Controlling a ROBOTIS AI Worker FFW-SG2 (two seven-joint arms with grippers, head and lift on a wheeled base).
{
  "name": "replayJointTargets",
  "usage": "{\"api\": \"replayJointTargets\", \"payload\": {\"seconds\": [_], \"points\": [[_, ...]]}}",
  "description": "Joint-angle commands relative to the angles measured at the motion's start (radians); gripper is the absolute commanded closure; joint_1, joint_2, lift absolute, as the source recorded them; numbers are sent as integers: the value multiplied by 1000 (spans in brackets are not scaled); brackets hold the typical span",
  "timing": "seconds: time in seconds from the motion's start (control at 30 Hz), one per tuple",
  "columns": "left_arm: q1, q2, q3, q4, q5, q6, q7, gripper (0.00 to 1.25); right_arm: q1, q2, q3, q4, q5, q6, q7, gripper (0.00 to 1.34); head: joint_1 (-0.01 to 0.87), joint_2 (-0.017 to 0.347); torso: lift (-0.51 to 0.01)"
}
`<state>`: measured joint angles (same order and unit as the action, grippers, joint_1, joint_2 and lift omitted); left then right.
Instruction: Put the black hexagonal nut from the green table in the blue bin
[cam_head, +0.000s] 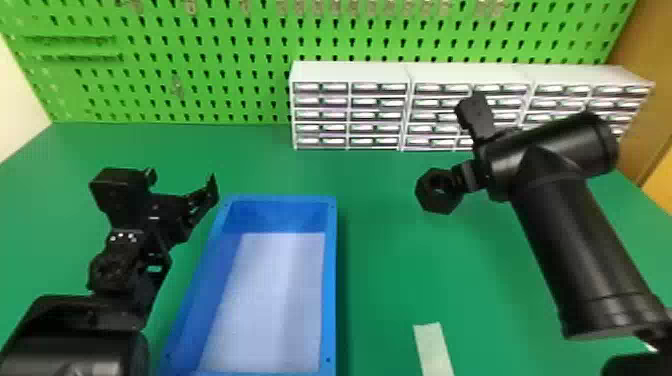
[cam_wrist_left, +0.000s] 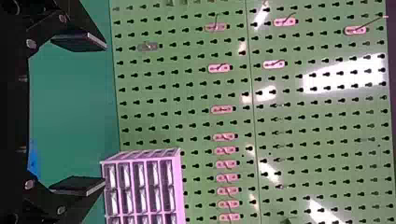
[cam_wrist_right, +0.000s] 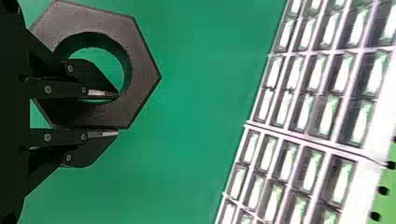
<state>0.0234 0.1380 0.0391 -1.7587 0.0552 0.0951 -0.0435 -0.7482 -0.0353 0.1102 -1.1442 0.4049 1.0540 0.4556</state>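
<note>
Held up over the green table (cam_head: 380, 260), the black hexagonal nut (cam_head: 430, 202) is in my right gripper (cam_head: 462, 177), to the right of the blue bin (cam_head: 330, 280). In the right wrist view my right gripper (cam_wrist_right: 117, 114) is shut on one side of the nut (cam_wrist_right: 142, 70), one finger through its hole and the other against its outer edge. My left gripper (cam_head: 182, 182) is by the bin's far left corner; in the left wrist view the left gripper (cam_wrist_left: 100, 114) stands open with nothing between its fingers.
White drawer cabinets (cam_head: 350, 120) stand along the back of the table, behind the right gripper. A green pegboard (cam_head: 200, 60) rises behind them. A pale strip (cam_head: 432, 345) lies on the table near the front, right of the bin.
</note>
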Motion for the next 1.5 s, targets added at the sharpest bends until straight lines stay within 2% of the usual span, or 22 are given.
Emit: {"api": "replayJointTargets", "payload": {"seconds": [0.0,0.27,0.63,0.87,1.03,1.33,1.47], "points": [[1,0,1,-1,0,0,1,249,10,0,8,-115,61,60,48,1144,686,52,-97],[0,0,1,-1,0,0,1,249,47,-6,19,-332,118,138,121,1144,686,52,-97],[0,0,-1,-1,-2,0,1,249,87,-6,75,-502,110,182,167,1144,686,52,-97],[0,0,1,-1,-2,0,-1,249,125,-6,112,-620,14,192,170,1144,686,52,-97],[0,0,-1,-2,-2,0,-1,249,148,0,135,-675,-74,185,170,1144,686,52,-97],[1,0,2,-7,-3,0,-1,249,185,6,194,-690,-222,144,170,1144,686,52,-97],[1,0,2,-8,-5,0,1,249,201,-2,229,-695,-296,123,170,1144,686,52,-97]]}}
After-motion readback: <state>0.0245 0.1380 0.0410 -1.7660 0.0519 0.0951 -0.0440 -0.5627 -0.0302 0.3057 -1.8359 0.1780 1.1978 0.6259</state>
